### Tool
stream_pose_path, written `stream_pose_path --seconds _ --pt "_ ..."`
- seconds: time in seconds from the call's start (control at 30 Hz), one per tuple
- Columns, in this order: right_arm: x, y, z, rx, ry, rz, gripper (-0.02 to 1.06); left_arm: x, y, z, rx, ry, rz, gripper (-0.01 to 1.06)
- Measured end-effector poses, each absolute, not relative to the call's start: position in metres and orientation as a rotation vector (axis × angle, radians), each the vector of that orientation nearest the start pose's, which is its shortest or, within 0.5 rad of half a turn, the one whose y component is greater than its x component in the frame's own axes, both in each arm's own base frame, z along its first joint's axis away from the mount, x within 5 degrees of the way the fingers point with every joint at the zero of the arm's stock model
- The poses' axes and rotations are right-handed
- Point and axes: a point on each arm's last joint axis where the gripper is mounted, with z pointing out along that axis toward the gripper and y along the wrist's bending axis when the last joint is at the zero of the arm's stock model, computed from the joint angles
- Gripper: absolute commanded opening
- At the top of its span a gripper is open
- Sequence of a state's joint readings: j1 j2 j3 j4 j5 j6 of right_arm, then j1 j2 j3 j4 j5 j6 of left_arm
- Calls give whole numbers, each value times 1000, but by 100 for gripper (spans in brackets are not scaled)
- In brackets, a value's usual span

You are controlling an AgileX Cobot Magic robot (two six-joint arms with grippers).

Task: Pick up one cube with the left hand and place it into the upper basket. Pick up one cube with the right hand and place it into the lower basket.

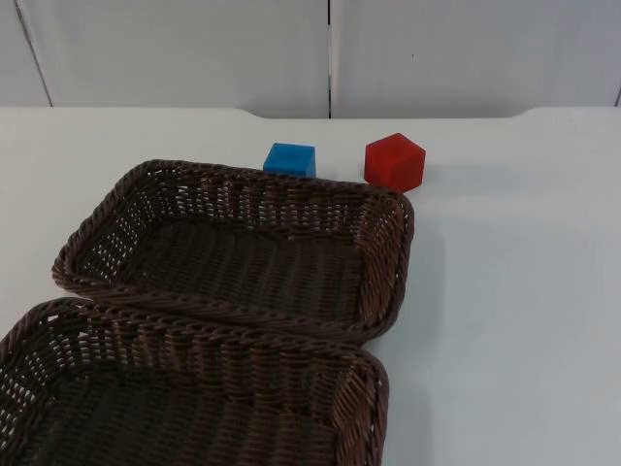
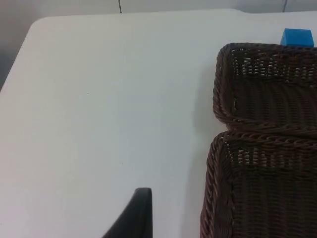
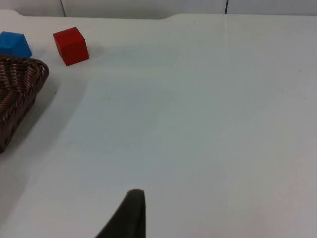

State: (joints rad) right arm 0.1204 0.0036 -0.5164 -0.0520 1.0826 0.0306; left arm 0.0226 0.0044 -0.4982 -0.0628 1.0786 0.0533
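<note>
A blue cube [image 1: 290,159] and a red cube [image 1: 395,161] rest on the white table just behind the upper basket [image 1: 383,243], a dark brown wicker tray with nothing in it. The lower basket [image 1: 194,364], of the same weave, sits against its front rim and also holds nothing. My left gripper [image 2: 131,215] hovers over bare table to the left of both baskets [image 2: 223,89], far from the blue cube [image 2: 297,37]. My right gripper [image 3: 126,215] hangs over bare table well to the right of the red cube [image 3: 71,45] and the blue cube [image 3: 14,43].
The grey partition wall [image 1: 330,49] closes the table's far edge behind the cubes. Bare white table [image 1: 514,291] spreads to the right of the baskets. The table's left edge [image 2: 20,44] lies beyond my left gripper.
</note>
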Motion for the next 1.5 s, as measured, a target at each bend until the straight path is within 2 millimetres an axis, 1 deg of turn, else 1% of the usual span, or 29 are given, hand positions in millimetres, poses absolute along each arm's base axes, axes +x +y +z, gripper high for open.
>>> stream_pose_path --seconds 0.17,0.27,0.4,0.43,0.63,0.83,1.03,1.07,1.2,1.23,1.37,1.4,1.5 --pt "-7 -5 280 -89 2051 31 105 -5 -7 276 36 2064 -52 105" --pt "-7 -5 280 -89 2051 31 105 -5 -7 280 37 2047 -51 105" --pt "-7 -5 280 -89 2051 31 105 0 -7 295 39 2021 -50 105" --pt "-7 -5 280 -89 2051 31 105 0 -7 295 39 2021 -50 105" --pt "-7 -5 280 -89 2051 31 105 9 -6 313 39 1987 -48 105" --pt "-7 -5 280 -89 2051 31 105 17 -6 321 34 1968 -50 105" --pt "-7 -5 280 -89 2051 31 105 36 -8 329 41 1990 -83 105" --pt "-7 -5 280 -89 2051 31 105 36 -8 329 41 1990 -83 105" --pt "-7 -5 280 -89 2051 31 105 50 -8 343 67 1976 -67 105" --pt "-7 -5 280 -89 2051 31 105 50 -8 343 67 1976 -67 105" --pt "-7 -5 280 -89 2051 31 105 68 -8 353 67 1990 -78 105" --pt "-7 -5 280 -89 2051 31 105 68 -8 353 67 1990 -78 105" --pt "-7 -5 280 -89 2051 31 105 85 -10 358 78 2002 -112 105"
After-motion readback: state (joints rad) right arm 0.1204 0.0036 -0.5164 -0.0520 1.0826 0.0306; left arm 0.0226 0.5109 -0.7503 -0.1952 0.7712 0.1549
